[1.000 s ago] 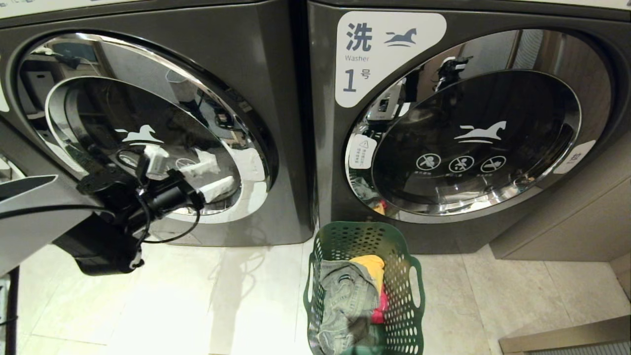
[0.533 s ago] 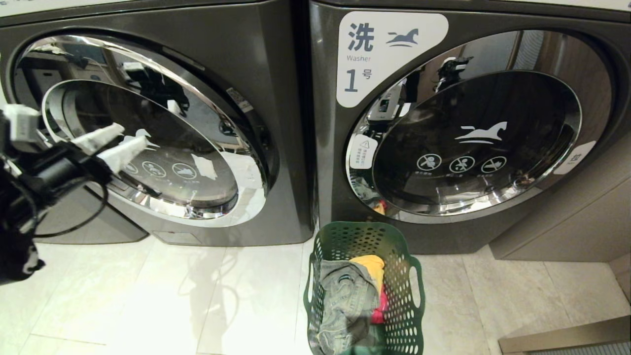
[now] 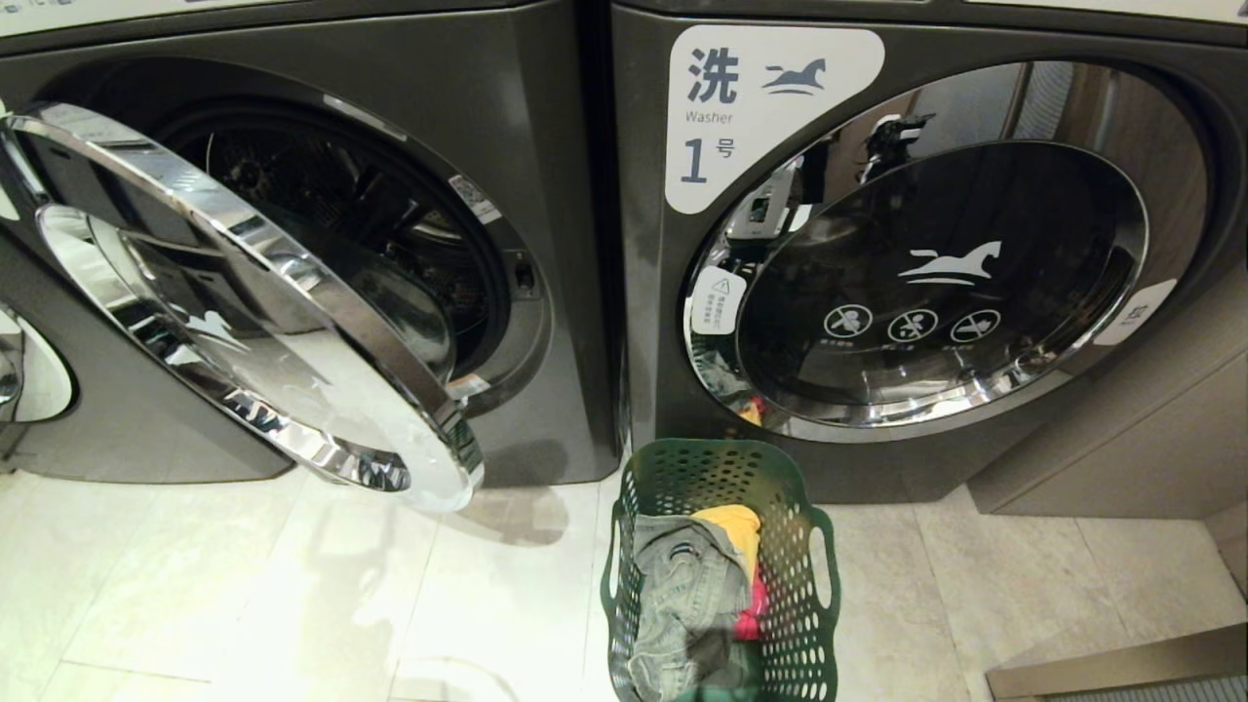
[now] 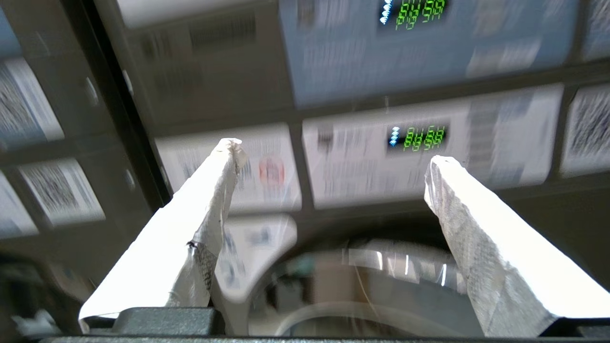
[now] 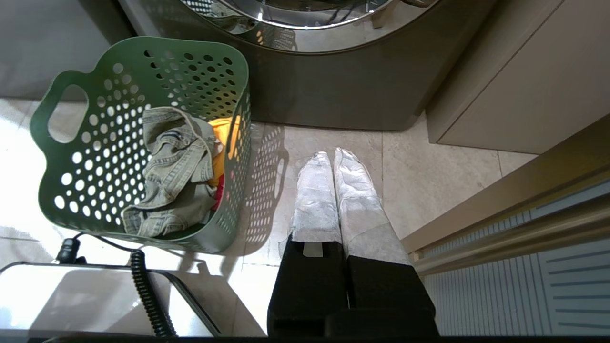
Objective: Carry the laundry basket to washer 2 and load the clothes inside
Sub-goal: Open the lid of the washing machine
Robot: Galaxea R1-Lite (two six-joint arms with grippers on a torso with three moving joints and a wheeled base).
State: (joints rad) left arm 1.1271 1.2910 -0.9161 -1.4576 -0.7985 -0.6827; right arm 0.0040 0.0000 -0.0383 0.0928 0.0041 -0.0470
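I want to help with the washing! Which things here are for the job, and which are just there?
For the job:
- laundry basket on the floor
- clothes inside it
- left washer, its door open
- left gripper, open

Just there:
- washer 1, door shut
- beige cabinet
- right gripper, shut, beside the basket

The near end of the dark green perforated plastic laundry basket (image 3: 720,575) is cut off by the head view's lower edge. The red-pink cloth piece (image 3: 749,612) is mostly hidden under the grey-green denim trousers (image 3: 682,595) and the yellow cloth piece (image 3: 733,529). On the open dark grey front-load washer (image 3: 546,146) no numeral is seen; its label lies beyond the left edge. In the left wrist view, the panels and green digits (image 4: 424,137) are blurred and cannot be read.
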